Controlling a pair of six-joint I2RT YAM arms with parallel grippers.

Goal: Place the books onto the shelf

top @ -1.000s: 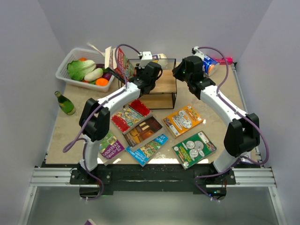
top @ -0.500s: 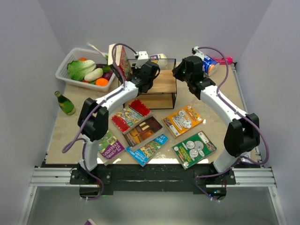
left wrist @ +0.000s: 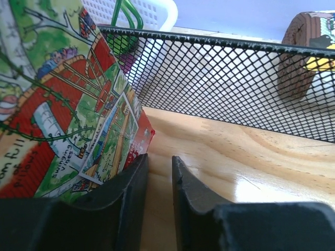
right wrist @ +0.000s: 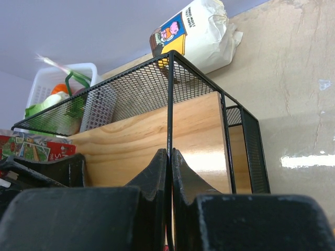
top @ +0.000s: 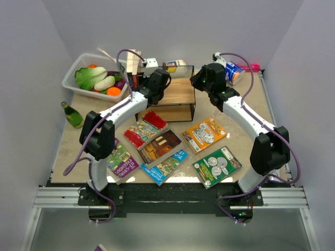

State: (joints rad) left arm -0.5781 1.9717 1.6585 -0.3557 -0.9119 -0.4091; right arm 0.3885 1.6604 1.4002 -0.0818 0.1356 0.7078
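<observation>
On shelf, red book just beside slightly parted left claw; right claw clamping shelf frame

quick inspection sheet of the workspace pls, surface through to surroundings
surface: beige table, bare patches between books
job's things: shelf has a leaning book on its top board; six flat books lie on the table
clutter: white basket of vegetables, green bottle, printed bag behind shelf
grippers: left gripper jaws slightly apart beside the leaning book, nothing between; right gripper jaws shut on a shelf frame post
cables: purple cables along both arms
surroundings: plain walls, metal rail at near edge
</observation>
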